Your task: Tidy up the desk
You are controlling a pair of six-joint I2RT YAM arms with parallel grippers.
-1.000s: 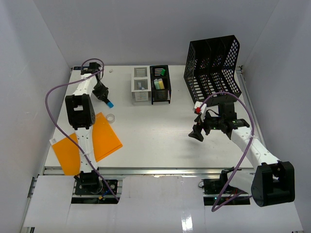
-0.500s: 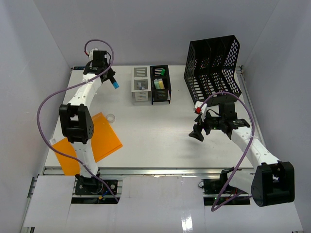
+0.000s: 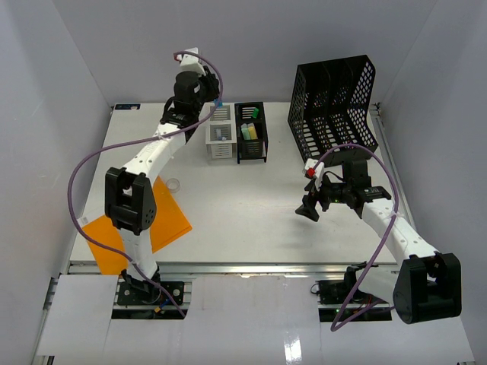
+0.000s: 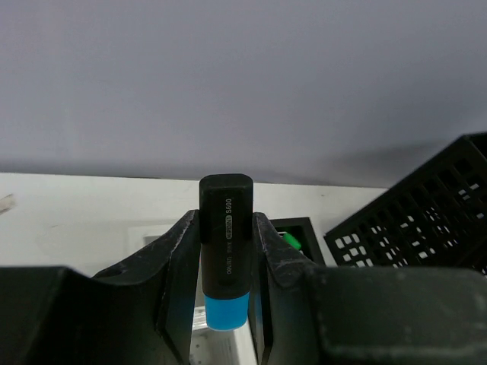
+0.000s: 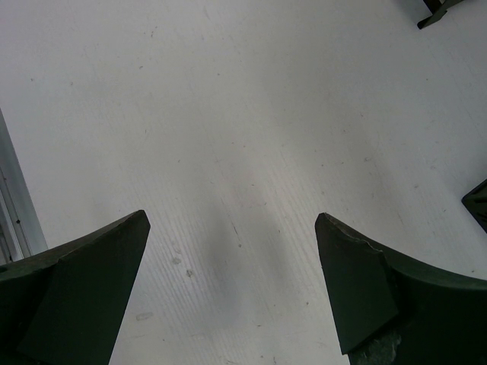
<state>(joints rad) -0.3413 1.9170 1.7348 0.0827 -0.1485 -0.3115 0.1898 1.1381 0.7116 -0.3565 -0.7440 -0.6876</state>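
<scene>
Worktop, white, flat, metal-railed in front; left jaws, gripping black blue-tipped highlighter, moved right toward white mesh box; right jaws wide open, empty.

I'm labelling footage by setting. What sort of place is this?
Probably a lab mock-up of an office desk: a white-walled desk, a black mesh file rack, pen holders and orange folders.

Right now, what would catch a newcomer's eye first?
The left gripper, high at the back near the pen holders, clamps a black highlighter with a blue tip. A tall black file rack stands at back right, and orange folders lie at the desk's front left.
</scene>
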